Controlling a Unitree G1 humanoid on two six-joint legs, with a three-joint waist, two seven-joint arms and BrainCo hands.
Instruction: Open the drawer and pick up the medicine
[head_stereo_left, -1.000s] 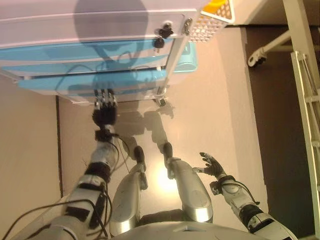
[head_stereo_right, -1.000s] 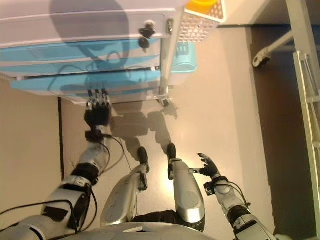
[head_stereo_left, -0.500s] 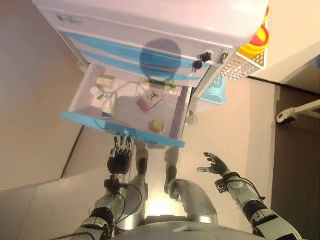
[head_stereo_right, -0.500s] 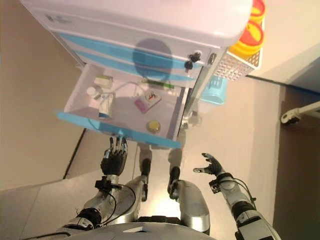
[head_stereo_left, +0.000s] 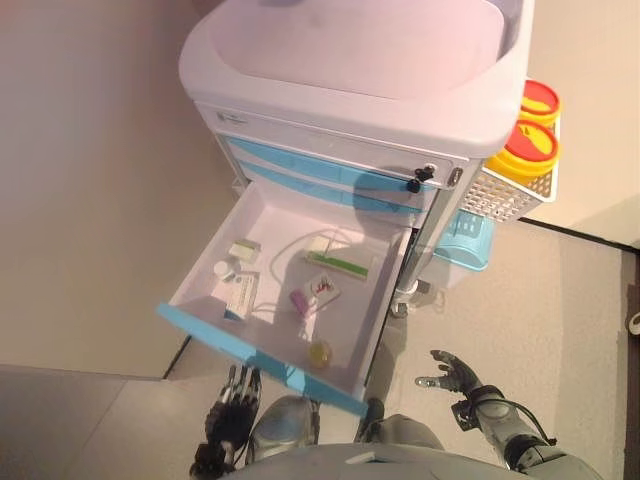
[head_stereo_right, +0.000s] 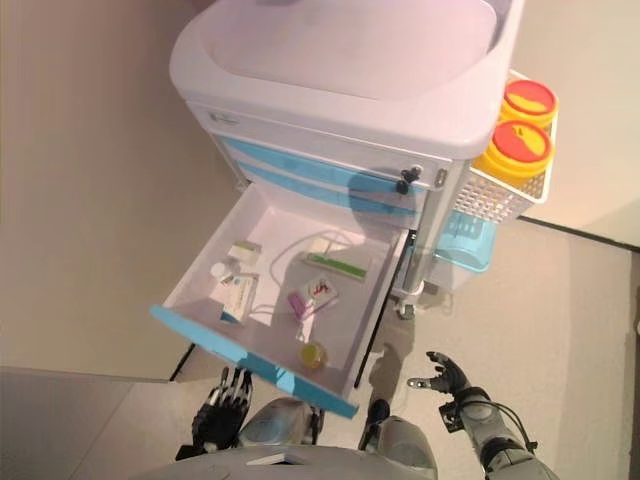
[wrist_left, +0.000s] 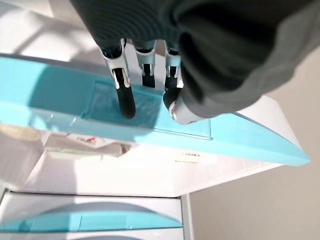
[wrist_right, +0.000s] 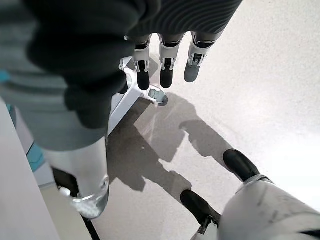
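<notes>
The cart's lowest drawer (head_stereo_left: 372, 320) stands pulled out, its blue front (head_stereo_left: 260, 355) nearest me. Inside lie a white-and-blue medicine box (head_stereo_left: 238, 295), a small white bottle (head_stereo_left: 220, 268), a pink item (head_stereo_left: 298, 300), a flat packet (head_stereo_left: 322, 288), a long green-and-white box (head_stereo_left: 338, 262) and a round yellow container (head_stereo_left: 320, 351). My left hand (head_stereo_left: 232, 395) is just below the blue front with straight fingers. In the left wrist view its fingertips (wrist_left: 127, 105) rest on the front's recessed panel (wrist_left: 150, 107). My right hand (head_stereo_left: 450, 372) hangs open and empty over the floor, right of the drawer.
The white cart (head_stereo_left: 360, 70) has two shut blue drawers (head_stereo_left: 330, 180) above the open one. A white basket (head_stereo_left: 505, 195) with two yellow, red-lidded containers (head_stereo_left: 527, 140) and a blue bin (head_stereo_left: 468, 240) hang on its right side. A caster (wrist_right: 159, 96) is near my right hand. A wall is at the left.
The drawer has gone from shut to pulled far out, showing its contents. My left hand stayed at its blue front. The camera has moved, so more of the cart now shows.
</notes>
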